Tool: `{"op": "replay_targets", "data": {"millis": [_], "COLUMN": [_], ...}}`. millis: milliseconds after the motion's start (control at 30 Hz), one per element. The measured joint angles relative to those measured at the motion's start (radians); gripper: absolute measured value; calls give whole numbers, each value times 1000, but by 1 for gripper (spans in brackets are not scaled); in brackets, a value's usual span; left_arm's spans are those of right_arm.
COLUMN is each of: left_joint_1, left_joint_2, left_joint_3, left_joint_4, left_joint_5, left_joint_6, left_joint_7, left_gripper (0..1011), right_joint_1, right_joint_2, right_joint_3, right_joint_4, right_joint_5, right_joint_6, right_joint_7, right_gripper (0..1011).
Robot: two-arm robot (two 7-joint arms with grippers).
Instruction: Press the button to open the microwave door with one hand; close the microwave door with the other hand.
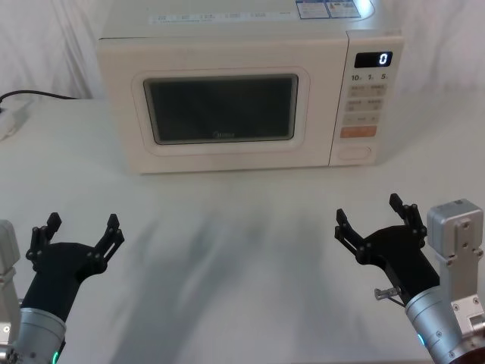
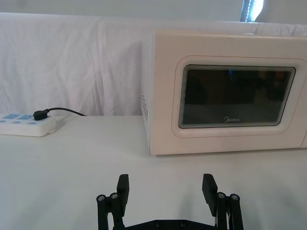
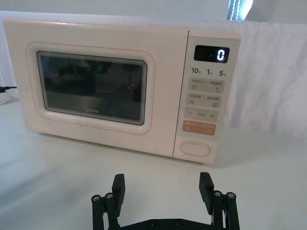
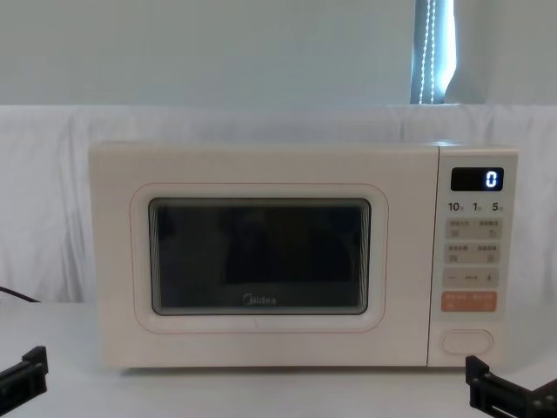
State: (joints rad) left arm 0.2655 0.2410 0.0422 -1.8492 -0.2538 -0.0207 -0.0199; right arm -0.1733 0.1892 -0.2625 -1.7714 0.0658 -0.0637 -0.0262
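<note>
A cream microwave stands at the back of the white table, its door (image 1: pixel 220 110) (image 4: pixel 257 257) (image 2: pixel 235 98) (image 3: pixel 91 88) shut flush with the body. The wide cream button (image 1: pixel 355 152) (image 3: pixel 195 148) (image 4: pixel 466 340) sits lowest on the control panel, under the orange button (image 1: pixel 358 132). My left gripper (image 1: pixel 76 236) (image 2: pixel 165 188) hangs open near the table's front left, well short of the door. On the front right, my right gripper (image 1: pixel 373 218) (image 3: pixel 162 187) is open too, roughly in line with the panel, touching nothing.
A white power strip (image 2: pixel 26 125) with a black cable (image 1: pixel 38 95) lies at the far left of the table. A white cloth backdrop hangs behind the microwave. Bare tabletop (image 1: pixel 242 250) lies between the grippers and the microwave.
</note>
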Motion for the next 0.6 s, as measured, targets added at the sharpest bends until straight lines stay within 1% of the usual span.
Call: {"op": "replay_targets", "data": {"millis": [600], "left_joint_1": [0], "left_joint_2": [0], "left_joint_3": [0], "left_joint_4": [0], "left_joint_5": [0], "left_joint_6": [0], "left_joint_7": [0], "left_gripper": [1001], "right_joint_1": [0], "right_joint_2": [0], "right_joint_3": [0], "right_joint_4": [0], "right_joint_5": [0], "right_joint_6": [0], "right_joint_7": [0], "right_gripper": [1002]}}
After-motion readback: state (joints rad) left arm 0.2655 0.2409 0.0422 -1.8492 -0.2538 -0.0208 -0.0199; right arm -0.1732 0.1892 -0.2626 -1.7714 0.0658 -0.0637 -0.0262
